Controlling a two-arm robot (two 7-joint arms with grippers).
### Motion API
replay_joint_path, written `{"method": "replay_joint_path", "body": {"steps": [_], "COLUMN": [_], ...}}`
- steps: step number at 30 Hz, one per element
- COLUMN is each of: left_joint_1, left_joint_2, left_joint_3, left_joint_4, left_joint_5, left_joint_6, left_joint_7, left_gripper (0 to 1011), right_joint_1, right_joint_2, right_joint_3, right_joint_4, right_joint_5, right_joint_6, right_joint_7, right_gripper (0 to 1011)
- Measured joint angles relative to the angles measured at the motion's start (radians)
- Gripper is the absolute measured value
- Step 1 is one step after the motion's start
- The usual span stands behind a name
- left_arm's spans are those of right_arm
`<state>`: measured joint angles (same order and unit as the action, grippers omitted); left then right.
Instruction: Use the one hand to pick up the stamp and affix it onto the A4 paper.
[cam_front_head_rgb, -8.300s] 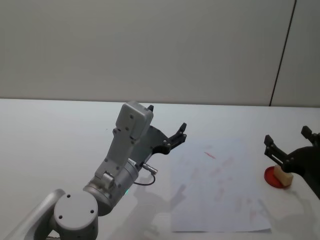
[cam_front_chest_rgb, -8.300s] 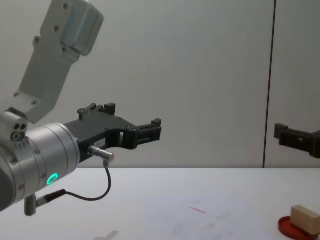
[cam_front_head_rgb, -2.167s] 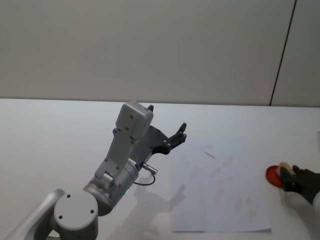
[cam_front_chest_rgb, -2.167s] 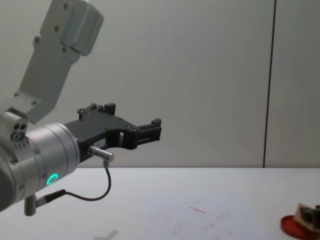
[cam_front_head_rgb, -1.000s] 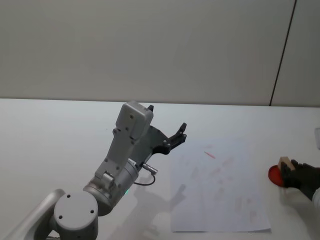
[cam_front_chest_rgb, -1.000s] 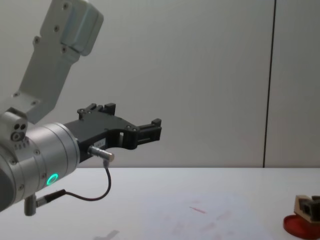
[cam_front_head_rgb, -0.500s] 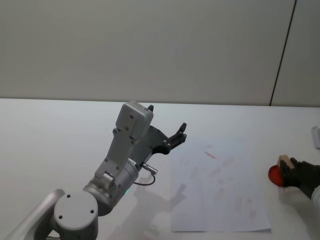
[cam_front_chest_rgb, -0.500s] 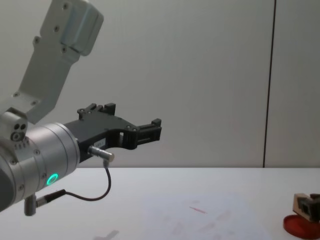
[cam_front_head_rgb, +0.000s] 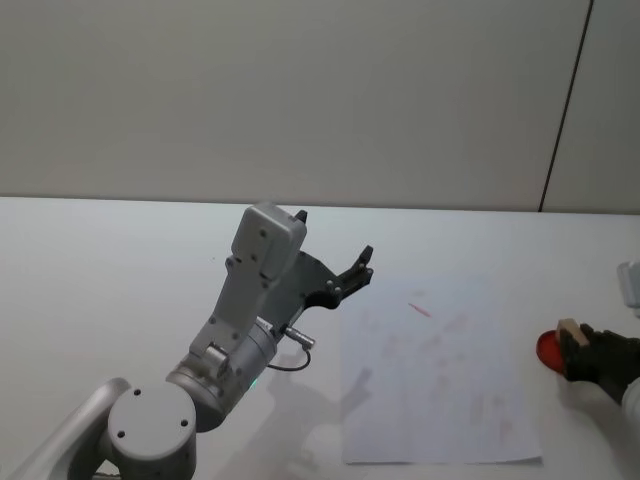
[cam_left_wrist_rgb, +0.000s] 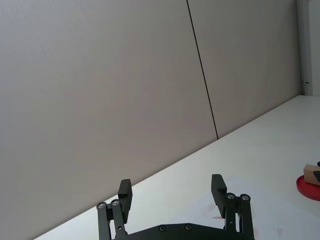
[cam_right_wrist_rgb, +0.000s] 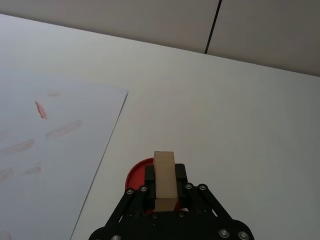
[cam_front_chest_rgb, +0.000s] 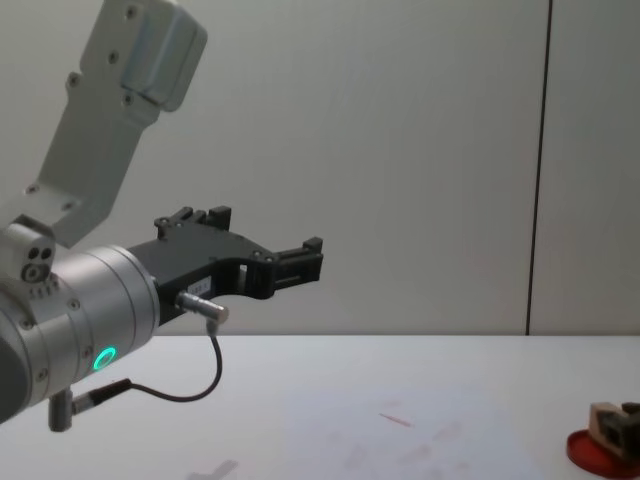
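Right wrist view tells the story: the right gripper is pinching the stamp between its two black fingers. The block sits right over the red ink pad. I'd guess it's just clear of the pad, but I can't tell for sure whether the bottom face touches.

In the head view the stamp is at about 3 o'clock from the A4 paper, near its right edge but apart from it. So the carry over to the sheet isn't done yet. The left gripper hangs above the table at roughly 10 o'clock from the paper. Its fingers are spread with nothing in them, so it's parked.

What could go wrong, imo:
- The fingers seem to grab only part of the block. It could twist or slip on the sideways move and land tilted, which means half a print.
- The sheet is thin and loose, so any sideways drag at touchdown could smear the ink or shove the paper.
- Coming down too close to the right edge could put the mark on the table.
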<state>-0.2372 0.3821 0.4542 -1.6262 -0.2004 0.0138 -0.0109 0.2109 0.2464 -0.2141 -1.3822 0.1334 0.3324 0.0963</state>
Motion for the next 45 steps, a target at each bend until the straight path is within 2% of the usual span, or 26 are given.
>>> {"method": "replay_joint_path", "body": {"steps": [11, 30, 45], "left_joint_1": [0.000, 0.000, 0.000], "left_joint_2": [0.000, 0.000, 0.000], "left_joint_3": [0.000, 0.000, 0.000], "left_joint_4": [0.000, 0.000, 0.000], "left_joint_5": [0.000, 0.000, 0.000], "left_joint_6": [0.000, 0.000, 0.000], "left_joint_7": [0.000, 0.000, 0.000], "left_gripper": [1002, 1002, 1002], "right_joint_1": [0.003, -0.004, 0.000], "right_joint_2": [-0.001, -0.002, -0.007], "right_joint_3": [-0.002, -0.003, 0.002], "right_joint_4": [0.028, 0.040, 0.046], "right_joint_5": [-0.024, -0.035, -0.038], "right_joint_6": [-0.017, -0.038, -0.113], "right_joint_7": [0.013, 0.016, 0.004], "right_gripper": [227, 225, 225]}}
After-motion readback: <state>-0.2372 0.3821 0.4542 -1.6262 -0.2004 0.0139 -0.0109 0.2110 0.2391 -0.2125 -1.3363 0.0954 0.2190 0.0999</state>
